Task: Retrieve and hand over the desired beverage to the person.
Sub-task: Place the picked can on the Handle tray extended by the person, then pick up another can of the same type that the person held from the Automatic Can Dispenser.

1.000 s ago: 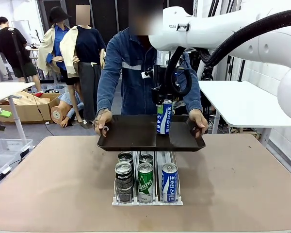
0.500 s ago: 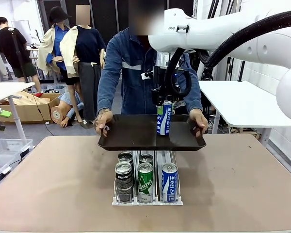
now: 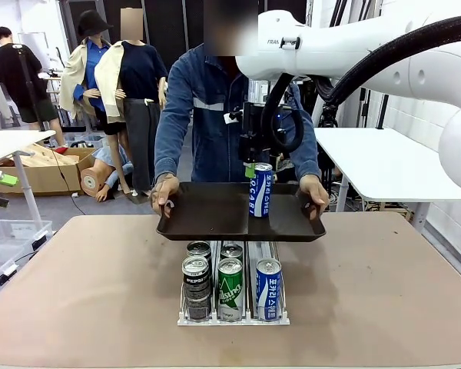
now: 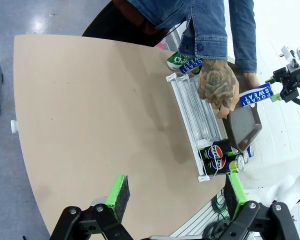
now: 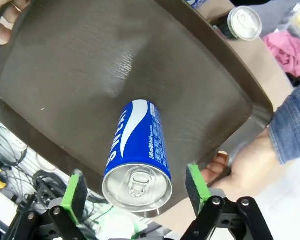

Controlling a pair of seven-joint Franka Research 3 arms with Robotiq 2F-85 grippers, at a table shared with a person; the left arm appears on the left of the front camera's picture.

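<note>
The left gripper (image 4: pixel 176 194) hangs empty above the table (image 3: pixel 77 292), jaws spread wide. At the far side the person (image 3: pixel 215 115) holds a dark tray (image 3: pixel 207 209) over the can rack (image 3: pixel 232 311). The Pocari Sweat can (image 3: pixel 260 190) stands upright on the tray, right of centre. The right gripper (image 5: pixel 135 189) straddles the can's top, with its pads clear of both sides. Lifting it straight up should avoid tipping the can.

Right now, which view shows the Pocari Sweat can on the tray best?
The right wrist view: the Pocari Sweat can stands close up on the dark tray, lid and label clear, between the open pads of the right hand. The front view shows it upright but smaller. The left wrist view shows it small and far off.
</note>
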